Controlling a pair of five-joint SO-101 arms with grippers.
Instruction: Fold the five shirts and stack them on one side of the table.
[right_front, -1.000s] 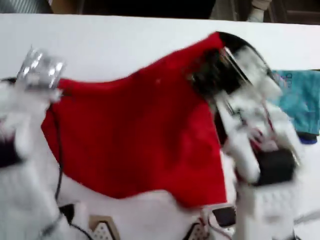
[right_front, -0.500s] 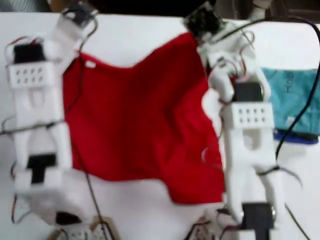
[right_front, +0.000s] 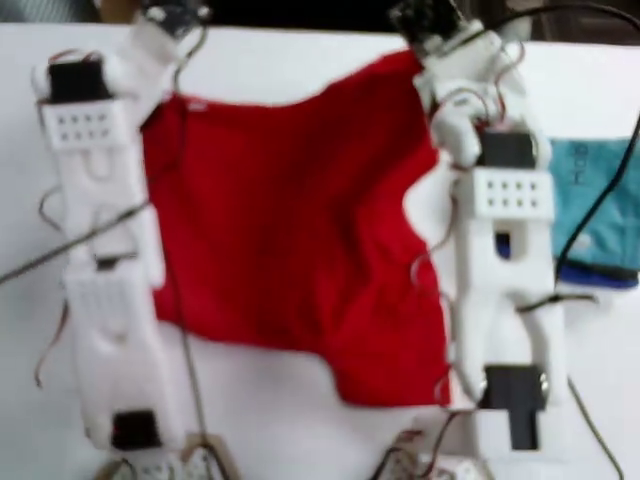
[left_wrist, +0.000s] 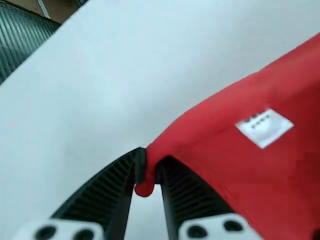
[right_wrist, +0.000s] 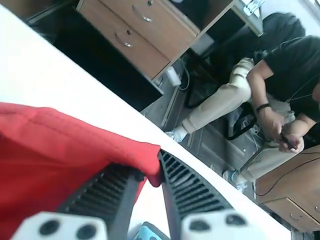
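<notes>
A red shirt (right_front: 290, 220) lies spread on the white table (right_front: 270, 60) between the two arms. My left gripper (left_wrist: 146, 170) is shut on the red shirt's (left_wrist: 240, 165) far left corner, near a white label (left_wrist: 264, 125). In the high view that gripper (right_front: 172, 22) sits at the far left edge of the table. My right gripper (right_wrist: 150, 172) is shut on the red shirt's (right_wrist: 60, 150) far right corner. From above, the right gripper (right_front: 425, 25) is at the table's far edge. A teal shirt (right_front: 600, 200) lies folded at the right side.
A dark blue cloth (right_front: 600, 275) peeks out under the teal shirt. Cables (right_front: 590, 230) run over the right arm and the teal shirt. The table's far edge (right_wrist: 125, 107) drops off just past the right gripper. Arm bases (right_front: 300, 465) stand at the near edge.
Both arms have stretched toward the far edge, carrying the red shirt's corners with them. The shirt has gone from spread wide to somewhat narrower across the table.
</notes>
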